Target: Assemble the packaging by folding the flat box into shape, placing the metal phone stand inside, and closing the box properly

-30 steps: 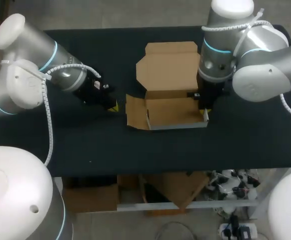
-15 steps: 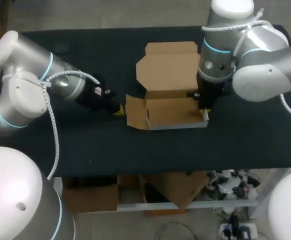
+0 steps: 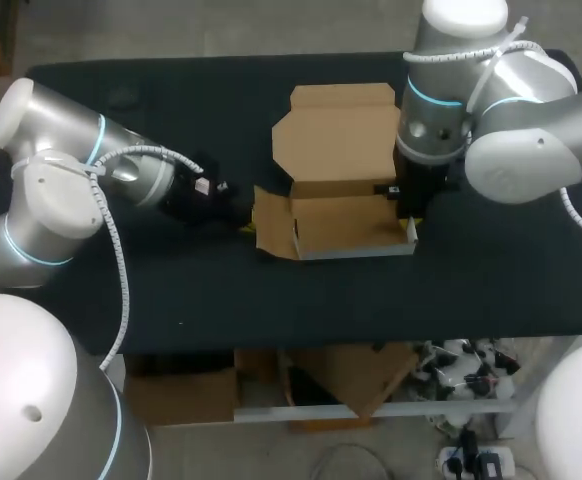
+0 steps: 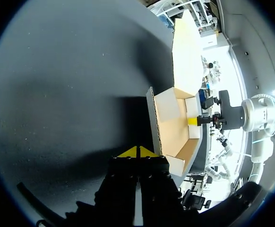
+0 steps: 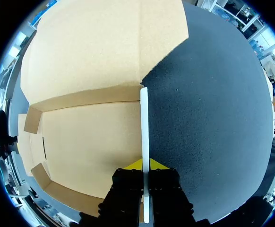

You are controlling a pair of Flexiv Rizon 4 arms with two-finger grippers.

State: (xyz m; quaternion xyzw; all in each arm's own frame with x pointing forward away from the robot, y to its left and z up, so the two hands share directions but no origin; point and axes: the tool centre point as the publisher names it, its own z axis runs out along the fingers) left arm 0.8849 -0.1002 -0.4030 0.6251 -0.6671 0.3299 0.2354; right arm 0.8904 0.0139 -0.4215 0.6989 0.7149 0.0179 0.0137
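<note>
The brown cardboard box (image 3: 341, 225) lies half folded at mid table, its lid (image 3: 336, 135) flat behind it. My left gripper (image 3: 243, 226) is shut and empty, its tips at the outer side of the box's left flap (image 4: 151, 118). In the left wrist view, that flap stands just ahead of the left gripper (image 4: 138, 152). My right gripper (image 3: 409, 222) is at the box's right side. In the right wrist view, the right gripper (image 5: 145, 165) is shut on the upright right wall (image 5: 144, 123), with the box floor (image 5: 95, 142) beside it. No metal phone stand is in view.
The black table (image 3: 171, 290) stretches wide to the left and in front of the box. Its front edge runs well below the box in the head view.
My left arm has moved right, bringing its shut gripper up to the box's left flap. The right arm and the box have stayed still.
</note>
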